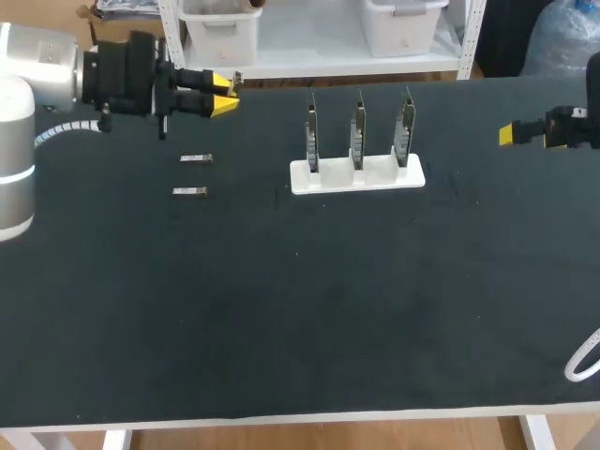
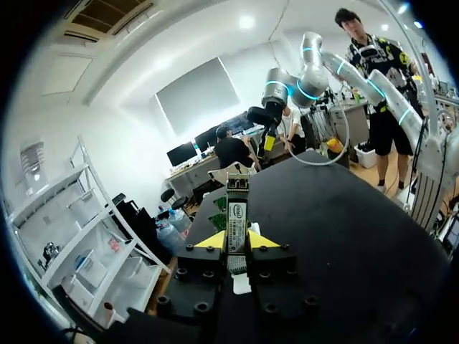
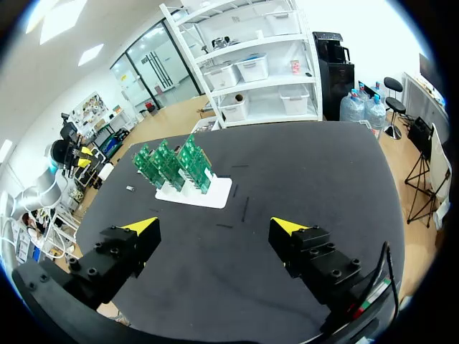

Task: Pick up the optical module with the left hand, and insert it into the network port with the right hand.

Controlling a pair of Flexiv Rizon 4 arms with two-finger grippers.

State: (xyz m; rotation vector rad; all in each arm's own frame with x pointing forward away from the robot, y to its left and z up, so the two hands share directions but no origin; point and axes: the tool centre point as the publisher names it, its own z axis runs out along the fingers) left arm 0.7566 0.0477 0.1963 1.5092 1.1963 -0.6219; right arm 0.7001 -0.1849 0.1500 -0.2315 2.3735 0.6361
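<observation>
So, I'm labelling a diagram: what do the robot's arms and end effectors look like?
The left arm has rounded silver-white links with a white ribbed cable alongside. The left end effector and right end effector are blocky black, dotted with bolt holes, each with two fingers ending in wedge-shaped bright yellow tips.

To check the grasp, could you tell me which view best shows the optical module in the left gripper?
The left wrist view: the optical module stands close up between the fingers of the left gripper. The head view shows only a sliver at the yellow tips; in the right wrist view it is too small to tell.
</observation>
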